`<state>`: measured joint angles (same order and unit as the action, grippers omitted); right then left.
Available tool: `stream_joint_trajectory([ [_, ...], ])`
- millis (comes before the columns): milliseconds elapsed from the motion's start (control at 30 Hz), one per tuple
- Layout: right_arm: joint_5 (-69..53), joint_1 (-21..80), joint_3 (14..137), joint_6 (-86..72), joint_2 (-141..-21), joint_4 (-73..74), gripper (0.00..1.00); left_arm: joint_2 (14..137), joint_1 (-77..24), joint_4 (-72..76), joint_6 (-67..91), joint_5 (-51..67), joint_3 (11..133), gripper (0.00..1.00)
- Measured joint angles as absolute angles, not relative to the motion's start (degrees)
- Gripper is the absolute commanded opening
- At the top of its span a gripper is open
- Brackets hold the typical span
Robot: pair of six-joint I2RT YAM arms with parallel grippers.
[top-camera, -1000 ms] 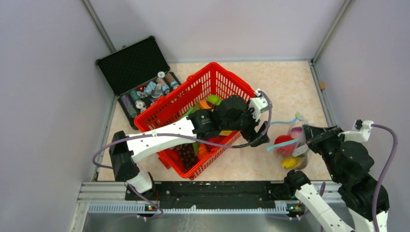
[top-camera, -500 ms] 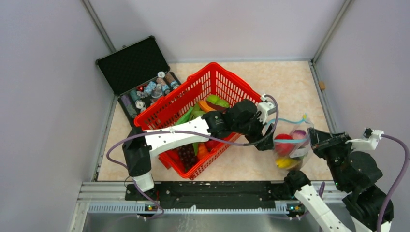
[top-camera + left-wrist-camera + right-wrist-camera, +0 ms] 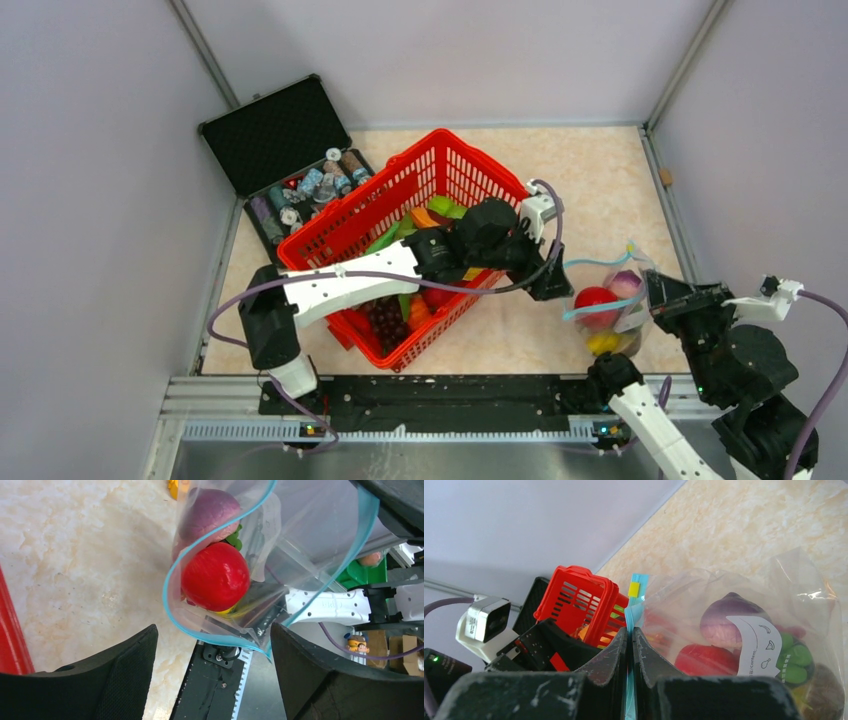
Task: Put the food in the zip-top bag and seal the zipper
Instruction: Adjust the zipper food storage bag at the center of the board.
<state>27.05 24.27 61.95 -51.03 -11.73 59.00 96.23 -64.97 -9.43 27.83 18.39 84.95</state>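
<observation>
Where the counter (image 3: pixel 600 170) ends at its near right, to the right of the red basket (image 3: pixel 440 160), the zip-top bag (image 3: pixel 628 318) is held by your right jaws, pinched together on its edge. Your left jaws stand apart and empty at the gaping mouth. Inside sits the food (image 3: pixel 731 617); a red fruit (image 3: pixel 215 576) lies nearest that mouth and could roll out if the bag tips. The thin zipper (image 3: pixel 172 587) may slip from that single pinch.

top: overhead, far | wrists: close, both on zip-top bag (image 3: pixel 270 565)
</observation>
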Motion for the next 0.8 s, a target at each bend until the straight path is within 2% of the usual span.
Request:
stream_joint_trajectory([
  [200, 27.4, 24.3, 62.1, -51.0, -10.9, 59.1, 0.06, 97.8, -64.5, -9.6, 29.3, 18.1, 86.0, 0.77],
  [333, 27.3, 24.3, 62.1, -51.0, -10.9, 59.2, 0.06, 99.5, -64.6, -10.5, 29.2, 17.7, 87.2, 0.68],
  [533, 27.4, 24.3, 62.8, -51.0, -10.8, 59.2, 0.06, 101.8, -64.6, -12.3, 28.0, 17.4, 90.1, 0.40],
  [600, 27.4, 24.3, 62.8, -51.0, -10.7, 59.2, 0.06, 101.9, -64.7, -13.1, 27.0, 17.2, 90.4, 0.28],
  [700, 27.4, 24.3, 62.8, -51.0, -10.6, 59.2, 0.06, 101.9, -65.0, -14.2, 25.2, 17.4, 91.3, 0.03],
  [733, 27.5, 24.3, 62.8, -51.0, -10.6, 59.2, 0.06, 101.9, -65.1, -14.6, 24.5, 17.5, 91.7, 0.00],
  [800, 27.7, 24.3, 62.7, -50.7, -10.6, 59.2, 0.06, 101.9, -65.3, -15.5, 23.0, 17.5, 92.9, 0.00],
])
